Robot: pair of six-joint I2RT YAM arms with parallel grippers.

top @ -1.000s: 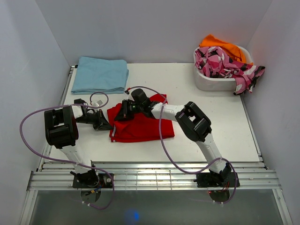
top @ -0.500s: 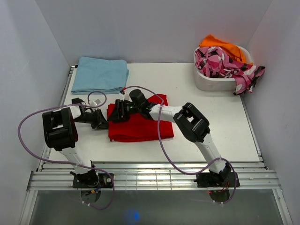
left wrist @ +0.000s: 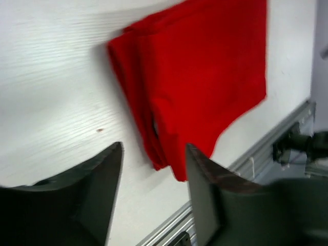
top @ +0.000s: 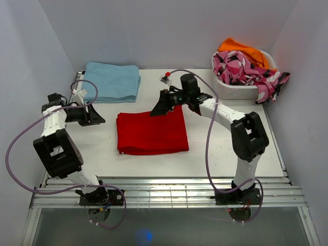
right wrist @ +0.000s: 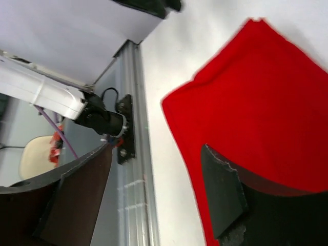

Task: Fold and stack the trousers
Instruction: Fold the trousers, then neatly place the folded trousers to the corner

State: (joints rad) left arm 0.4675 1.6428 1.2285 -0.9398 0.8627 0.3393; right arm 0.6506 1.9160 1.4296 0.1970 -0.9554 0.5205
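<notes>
- A silver slatted metal rail [top: 164,196] runs along the near edge. The black bases of both arms sit on it, and thin purple cables [top: 20,146] loop off each arm.
- Just beyond the rail is the flat white table [top: 230,148].
- The bright red soft-fabric trousers [top: 151,132] lie flat about mid-table, folded into a neat, roughly rectangular pad. The left wrist view shows several layers stacked along one folded edge.
- The left gripper [top: 97,118] hangs to the left of the trousers, apart from them and over bare table, pointing toward the cloth. Its jaws stand wide with nothing between them.
- The right gripper [top: 155,110] hangs over the far edge of the trousers, somewhat toward their right corner. Its jaws are also spread wide and hold nothing. Whether a fingertip brushes the cloth cannot be told.
- A light blue soft folded garment [top: 109,81] lies flat at the far left corner of the table, apart from the trousers.
- A white oval plastic basket [top: 228,91] stands at the far right.
- A crumpled pink-black-white patterned garment [top: 245,69] fills the basket and spills over its right rim.
- A bright orange cloth [top: 240,48] is bunched behind the patterned garment.
- Plain white walls [top: 164,31] close in the table on the left, the right and the far side.
</notes>
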